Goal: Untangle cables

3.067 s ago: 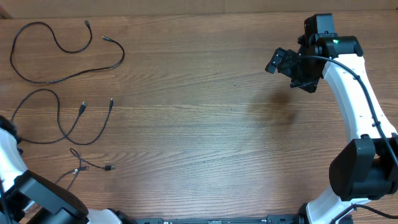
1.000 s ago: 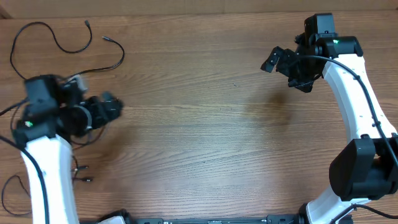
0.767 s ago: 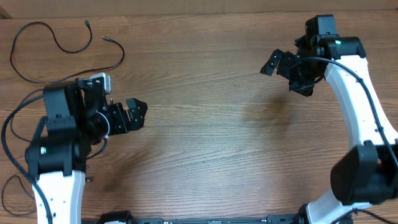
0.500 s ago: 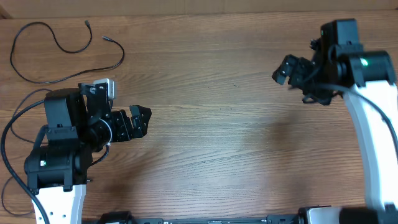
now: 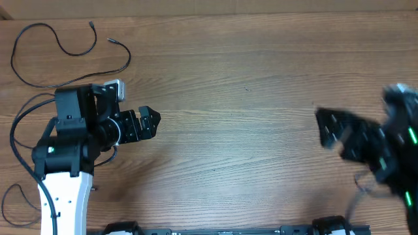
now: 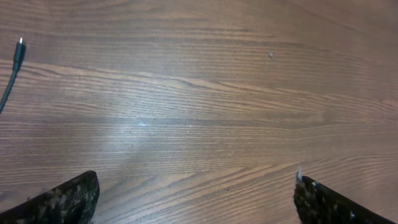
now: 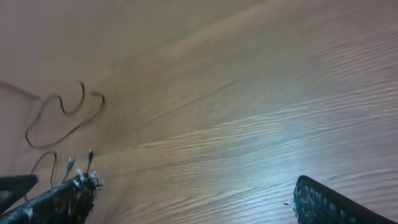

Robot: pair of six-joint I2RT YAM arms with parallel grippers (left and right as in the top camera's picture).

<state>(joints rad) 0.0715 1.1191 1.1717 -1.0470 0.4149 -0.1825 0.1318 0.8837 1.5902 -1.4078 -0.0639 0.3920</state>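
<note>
One thin black cable [image 5: 13, 55] lies in a wide open loop at the table's far left corner. A second cable [image 5: 23, 109] curves out from under my left arm, and a third makes a small loop [image 5: 8, 196] at the front left edge. My left gripper [image 5: 147, 123] is open and empty, pointing right over bare wood; its wrist view shows one cable plug [image 6: 18, 47] at the upper left and my fingers [image 6: 196, 196] wide apart. My right gripper [image 5: 332, 127] is blurred at the right, open and empty [image 7: 193, 199]. Its wrist view shows the cables [image 7: 102, 102] far off at the left.
The table is brown wood grain [image 5: 248, 78]. The left arm's white link and black body [image 5: 65, 150] cover part of the second cable. The table's back edge runs along the top of the overhead view.
My left arm has swung in from the front left and reached right, over the second cable. My right arm has moved fast from the far right toward the front right.
</note>
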